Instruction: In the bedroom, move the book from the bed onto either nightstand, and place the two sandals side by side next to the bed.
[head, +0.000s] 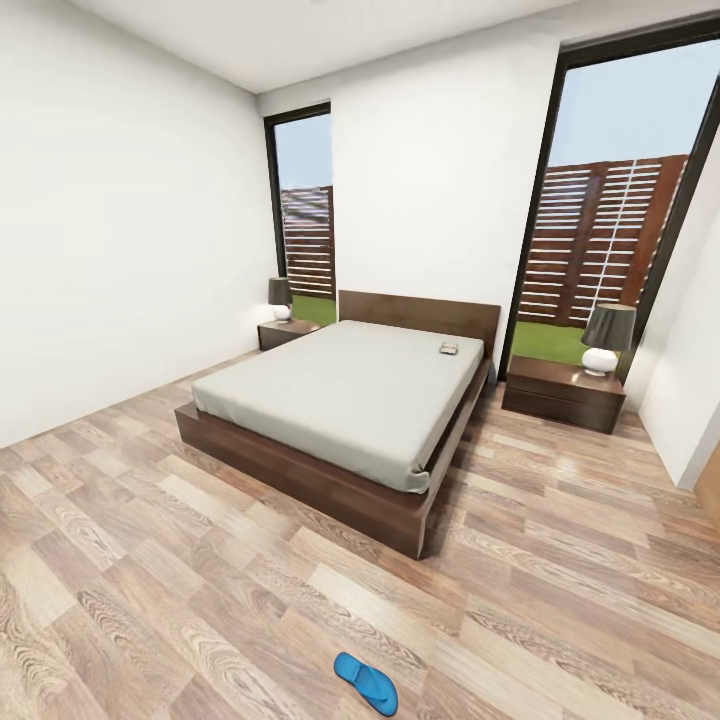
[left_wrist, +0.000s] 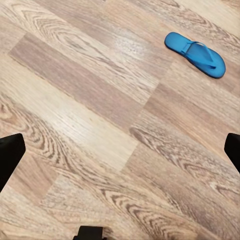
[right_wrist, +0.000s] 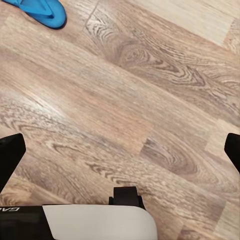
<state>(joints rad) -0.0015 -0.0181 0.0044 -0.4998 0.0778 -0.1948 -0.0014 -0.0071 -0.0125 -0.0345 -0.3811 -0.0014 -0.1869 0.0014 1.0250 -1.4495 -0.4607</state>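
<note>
Book (head: 448, 349): seen lying on the bed (head: 340, 400), near the headboard corner on the side of the right nightstand (head: 565, 392)
Sandal (head: 366, 682): one is seen flat on the floor (head: 150, 560), well apart from the bed's foot; a second is not identified
Left gripper (left_wrist: 120, 150): fingers spread wide, nothing held
Right gripper (right_wrist: 120, 150): likewise spread, empty
Risk: the thin sole may be pushed along the smooth planks if the fingers come down off-centre; the book, being far across the mattress, may demand an awkward reach

We can read only part of one marking, white letters "GA" on the black body of the right gripper (right_wrist: 120, 150) (cut off by the picture's edge).
</note>
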